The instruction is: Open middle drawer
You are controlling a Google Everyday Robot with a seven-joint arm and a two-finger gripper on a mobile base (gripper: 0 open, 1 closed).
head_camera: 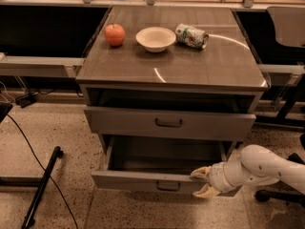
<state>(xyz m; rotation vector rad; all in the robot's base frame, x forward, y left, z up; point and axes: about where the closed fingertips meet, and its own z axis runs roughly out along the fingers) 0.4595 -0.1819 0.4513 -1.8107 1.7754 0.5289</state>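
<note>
The grey cabinet [171, 75] has two drawer fronts in view. The upper front [124, 122] with a dark wire handle [168, 123] stands slightly out, with a dark gap above it. Below it the middle drawer [138, 181] is pulled well out; its inside shows empty and its small handle [168, 187] faces me. My gripper [204, 182], on a white arm [264, 168] coming from the right, sits at the right end of this drawer's front. One finger [200, 172] lies over the top edge, the other lies on the front face. No lower drawer shows.
On the cabinet top lie a red apple [115, 34], a white bowl [155, 38] and a can on its side [191, 36]. A black stand and cable [40, 187] lie on the floor at left. A chair base [271, 194] is at right.
</note>
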